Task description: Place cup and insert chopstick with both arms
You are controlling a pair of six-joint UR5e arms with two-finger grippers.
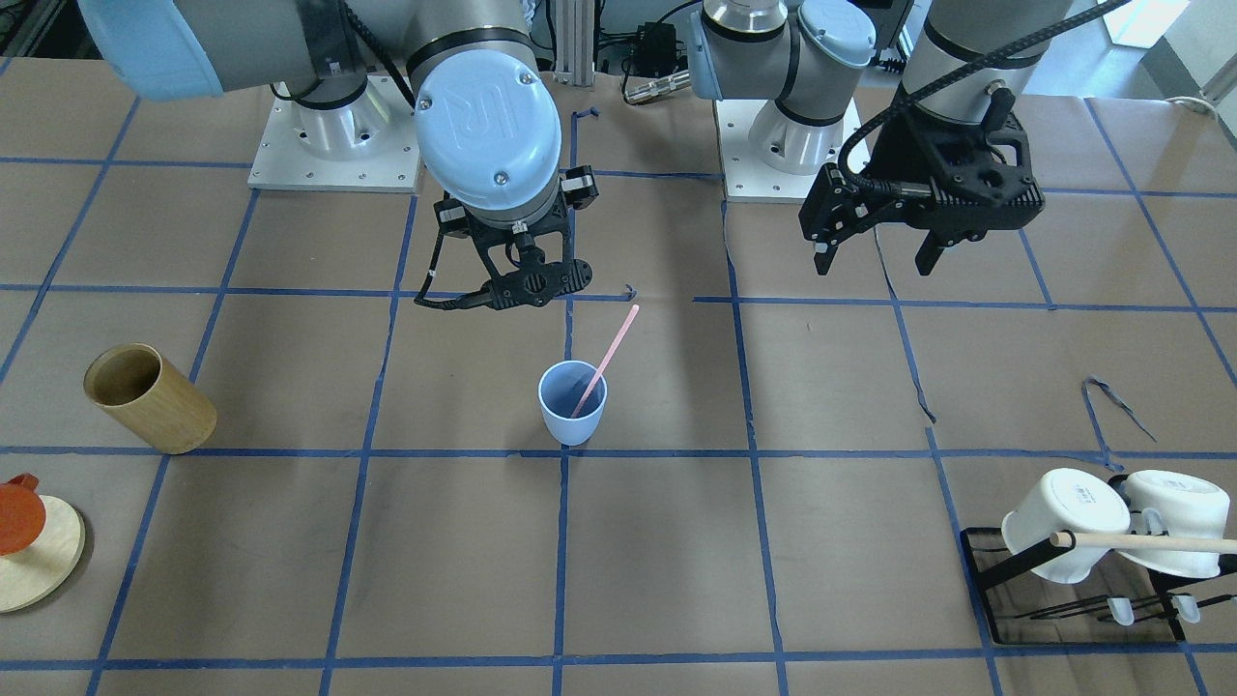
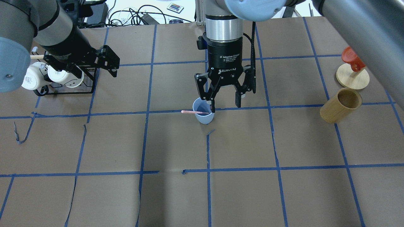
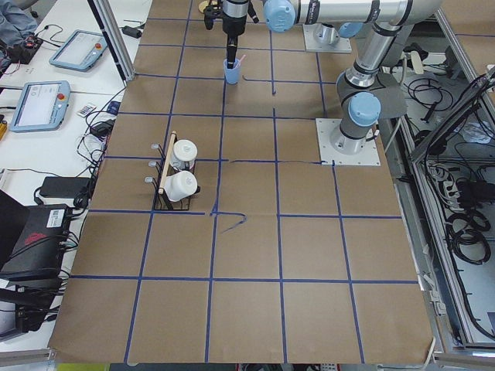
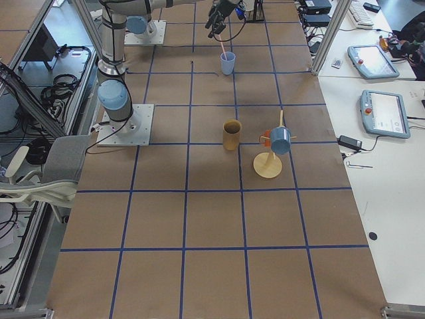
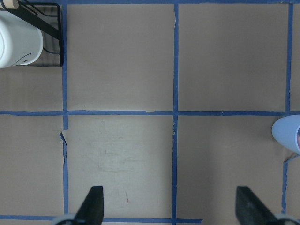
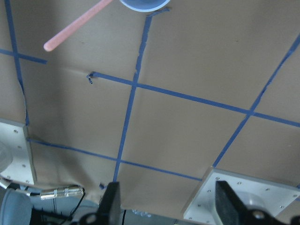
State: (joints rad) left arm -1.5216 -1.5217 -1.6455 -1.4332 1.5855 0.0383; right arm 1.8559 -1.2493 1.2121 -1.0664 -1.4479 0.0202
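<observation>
The light-blue cup (image 1: 572, 404) stands upright near the table's middle; it also shows in the overhead view (image 2: 203, 114). One pale pink chopstick (image 1: 609, 353) stands in it and leans out over the rim toward the robot's left (image 2: 192, 112). My right gripper (image 2: 224, 105) is open and empty, hovering above and just beside the cup; its wrist view shows the cup's rim and the chopstick (image 6: 77, 26). My left gripper (image 1: 875, 263) is open and empty, well off to the cup's left near the mug rack; the cup (image 5: 287, 133) is at its view's right edge.
A tan wooden cylinder holder (image 2: 341, 109) and a round wooden stand (image 2: 353, 78) with a red cup are on the robot's right. A black rack (image 2: 86, 91) with two white mugs and a beige rod is on the far left, under the left arm.
</observation>
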